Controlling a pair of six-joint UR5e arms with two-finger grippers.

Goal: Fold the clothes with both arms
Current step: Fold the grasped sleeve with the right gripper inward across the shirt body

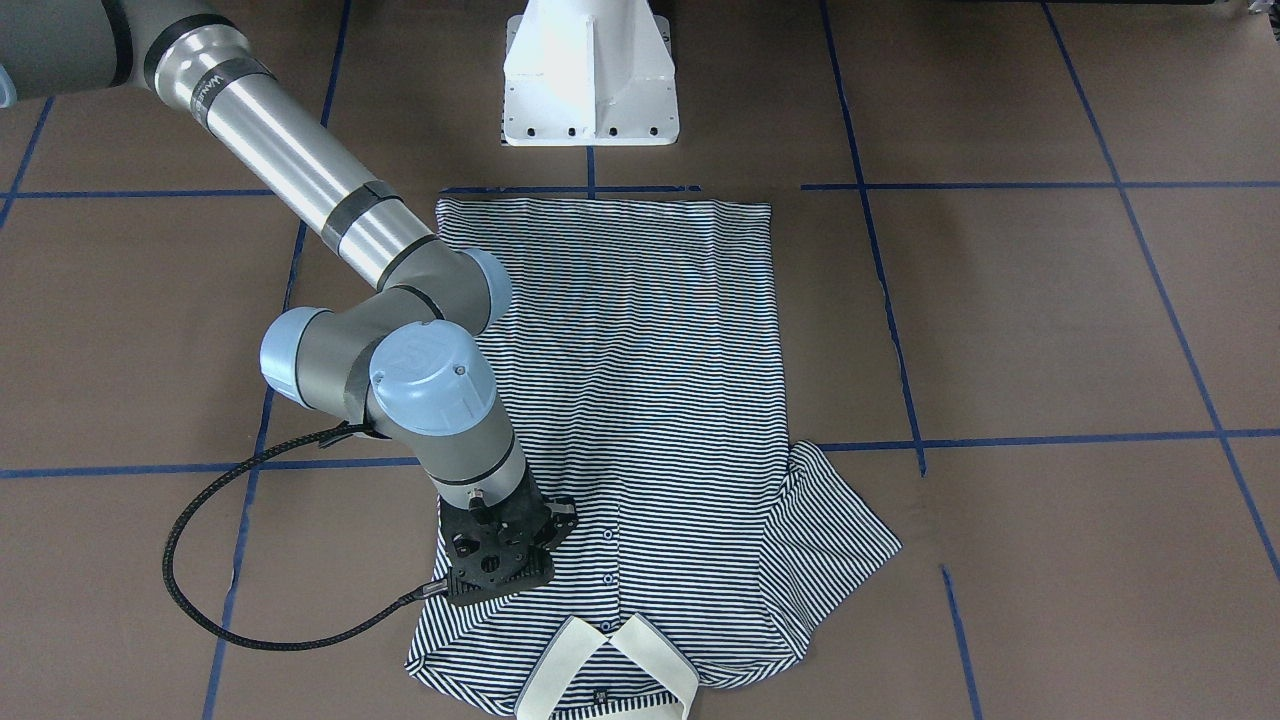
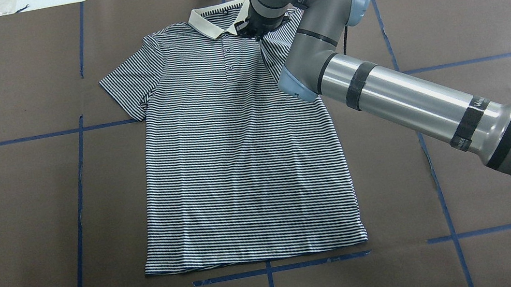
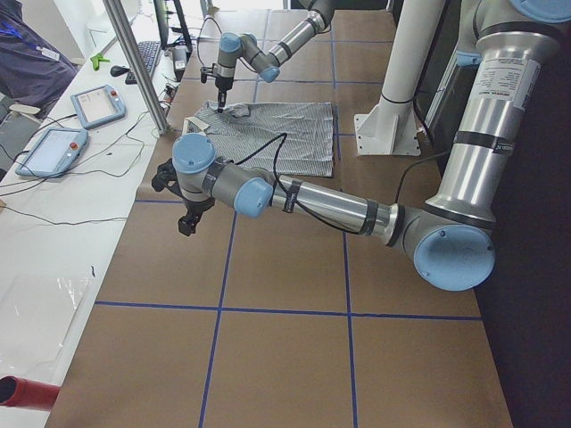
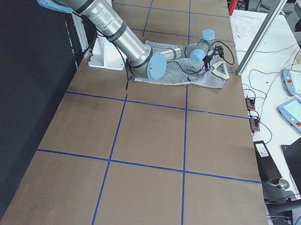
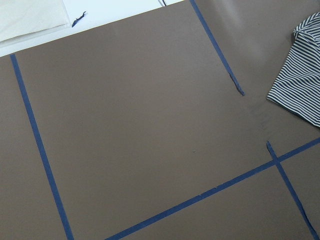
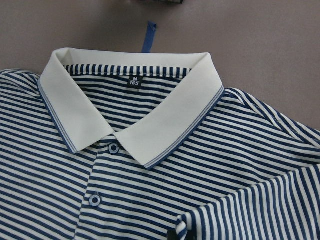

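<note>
Right tool (image 1: 500, 580) on polo shirt (image 1: 640, 400) shoulder beside collar (image 1: 565, 660); cloth clamped.

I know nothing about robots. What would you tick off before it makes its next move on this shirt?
1. Polo shirt flat, front up: ok.
2. Sleeve on the robot's right folded in: ok.
3. Sleeve on the robot's left folded in: not ok, it lies spread out.
4. Right hand by the collar, grip on cloth: ok.
5. Left hand at the shirt: not ok, it hangs over bare table.
</note>
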